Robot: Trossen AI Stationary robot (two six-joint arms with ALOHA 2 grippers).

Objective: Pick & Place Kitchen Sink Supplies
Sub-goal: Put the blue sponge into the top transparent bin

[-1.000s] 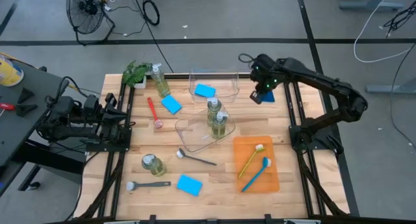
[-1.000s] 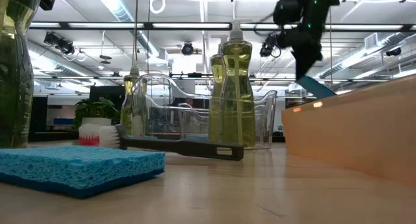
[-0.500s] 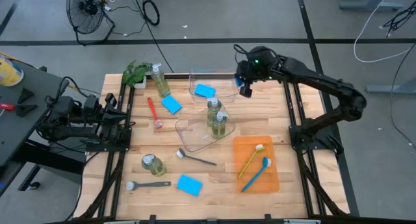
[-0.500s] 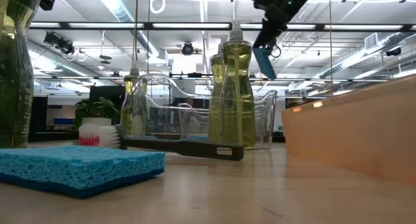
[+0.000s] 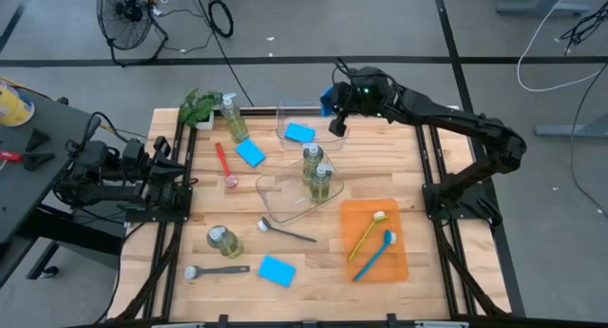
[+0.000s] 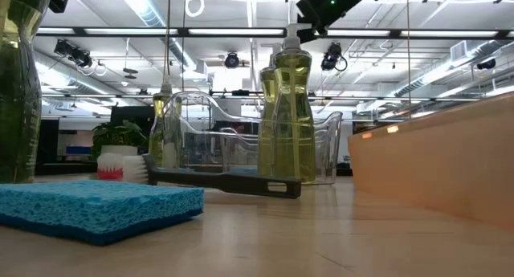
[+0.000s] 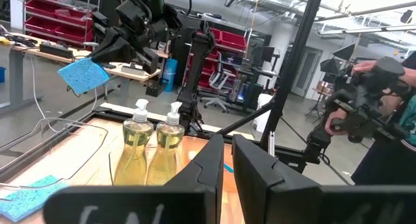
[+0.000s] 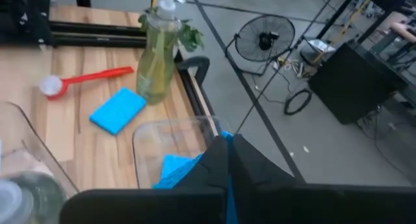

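My right gripper (image 5: 332,106) hangs over the far edge of the table, about twelve o'clock from the table's middle, with its fingers pinched tight on a blue sponge (image 5: 327,101). The left wrist view shows that sponge (image 7: 83,75) dangling clear in the air under the fingers. Directly below, the far clear bin (image 5: 337,112) holds another sponge (image 5: 299,132) on its floor. My own wrist camera sees blue at my fingertips and the bin's rim (image 8: 170,125), though I cannot tell there where the held sponge ends and the lying one begins.

My left gripper (image 7: 224,160) waits at nine o'clock, off the table's left edge, fingers nearly together and holding nothing.

Two pump bottles (image 5: 316,170) stand in the nearer clear bin (image 5: 275,197) at the table's centre. A third bottle (image 5: 233,117) stands at eleven o'clock beside the plant (image 5: 199,105), and a fourth (image 5: 223,241) at eight o'clock. A red brush (image 5: 224,163) and a loose sponge (image 5: 251,153) lie at ten o'clock. A dark grey brush (image 5: 285,232) lies just below the centre bin, another grey one (image 5: 215,269) at seven o'clock, and a sponge (image 5: 276,270) near six. The orange tray (image 5: 399,261) at four o'clock carries a yellow-green brush (image 5: 369,231) and a blue brush (image 5: 376,253).
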